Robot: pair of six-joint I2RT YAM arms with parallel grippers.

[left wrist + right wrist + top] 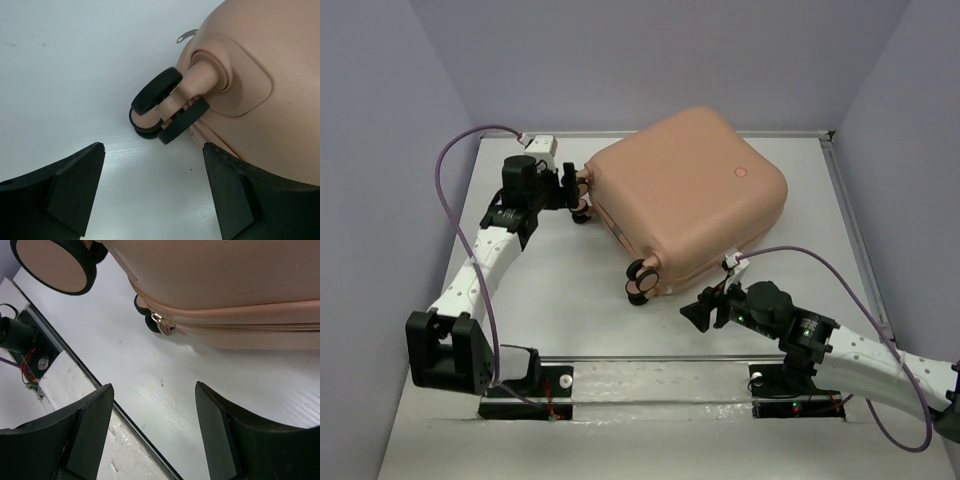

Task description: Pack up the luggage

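Note:
The peach-pink luggage [685, 195] lies shut and flat on the white table, its caster wheels toward the left and front. My left gripper [570, 190] is open and empty, right beside the far-left wheel [165, 107]; its right finger [240, 195] is close to the shell [270, 65]. My right gripper [705, 310] is open and empty near the luggage's front edge, just right of the front wheel [642, 283]. In the right wrist view I see the zipper pull [162, 325] on the shut zip seam and a wheel [52, 262] at the top left.
The arm mounts [660, 390] sit along the near table edge. Grey walls close in the table on three sides. A purple cable [470, 150] loops from the left arm. No cloths are in view.

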